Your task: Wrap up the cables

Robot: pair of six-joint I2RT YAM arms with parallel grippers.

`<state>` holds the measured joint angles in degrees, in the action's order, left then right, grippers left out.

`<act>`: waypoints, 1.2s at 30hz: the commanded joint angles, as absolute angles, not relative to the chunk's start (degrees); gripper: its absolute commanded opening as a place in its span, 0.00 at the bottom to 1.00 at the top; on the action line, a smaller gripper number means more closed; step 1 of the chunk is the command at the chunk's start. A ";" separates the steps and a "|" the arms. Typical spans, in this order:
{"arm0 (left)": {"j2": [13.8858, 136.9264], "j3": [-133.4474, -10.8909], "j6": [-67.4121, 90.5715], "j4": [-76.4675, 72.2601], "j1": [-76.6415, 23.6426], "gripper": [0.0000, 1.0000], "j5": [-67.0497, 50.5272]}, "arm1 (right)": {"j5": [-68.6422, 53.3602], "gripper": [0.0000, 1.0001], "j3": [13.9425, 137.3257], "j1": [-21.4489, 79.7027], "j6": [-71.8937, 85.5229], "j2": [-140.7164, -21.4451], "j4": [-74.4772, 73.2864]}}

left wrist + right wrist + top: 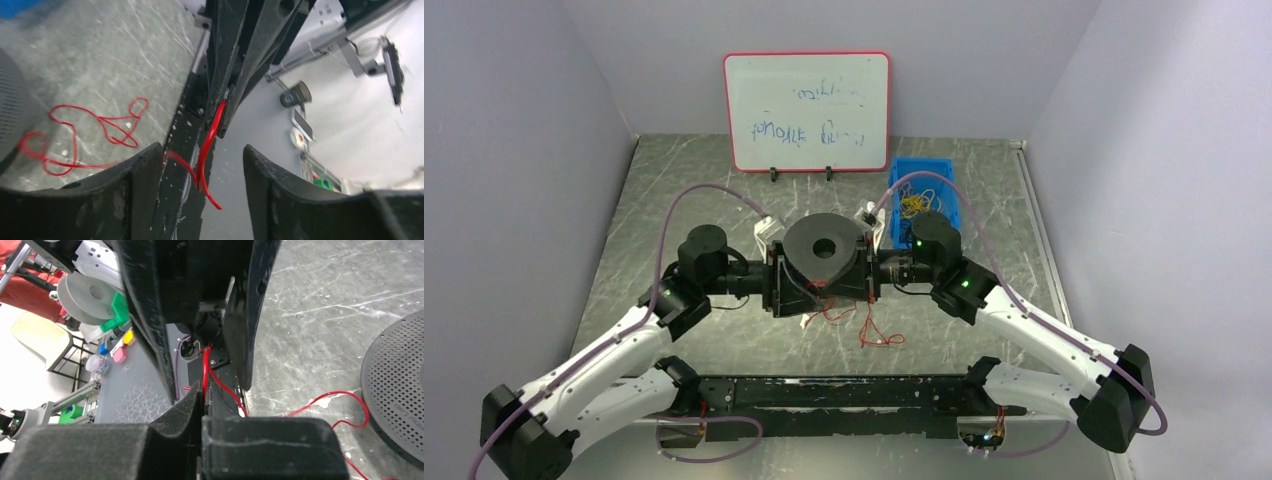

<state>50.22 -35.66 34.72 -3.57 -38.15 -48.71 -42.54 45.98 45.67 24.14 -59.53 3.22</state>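
The cables are thin red wire. Loose loops (880,336) lie on the table in front of a black round spool (802,240) that lies flat. My two grippers meet tip to tip just in front of the spool. My right gripper (842,286) is shut on a red strand (206,371), which runs up from its fingertips (204,392). My left gripper (808,290) is open. The same strand (209,142) hangs between its fingers (202,167) without touching them. More red loops (107,125) lie on the table to its left. The spool's perforated disc (395,390) shows at the right.
A blue bin (944,185) with yellow and orange wires stands at the back right. A whiteboard (807,110) stands in front of the back wall. A black rail (844,392) runs along the near table edge. Grey walls close the left and right sides.
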 commanded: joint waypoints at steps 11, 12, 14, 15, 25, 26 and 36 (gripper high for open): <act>46.33 -44.91 18.98 10.91 -38.48 0.66 -39.97 | -46.00 0.00 51.82 46.04 24.06 -58.36 -4.14; 46.83 -44.92 18.79 10.38 -38.45 0.64 -41.19 | -46.38 0.00 52.11 46.00 24.20 -58.40 -4.45; 47.25 -44.72 18.55 9.56 -38.47 0.61 -43.14 | -46.83 0.00 52.43 46.05 24.47 -58.24 -4.87; 47.36 -44.66 18.46 9.10 -38.42 0.59 -44.10 | -47.03 0.00 52.54 46.04 24.61 -58.07 -4.91; 48.90 -44.29 19.52 3.99 -38.45 0.07 -51.94 | -47.23 0.00 53.51 46.05 23.75 -59.14 -8.07; 48.88 -44.12 19.66 3.31 -38.49 0.07 -52.89 | -47.01 0.00 53.72 46.05 23.67 -59.08 -8.13; 46.40 -44.65 21.90 2.88 -38.50 0.07 -53.18 | -42.47 0.38 56.56 46.05 16.79 -56.22 -12.77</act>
<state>47.75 -43.44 21.69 3.70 -38.15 -51.75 -44.66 53.95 45.74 21.12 -58.76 -9.93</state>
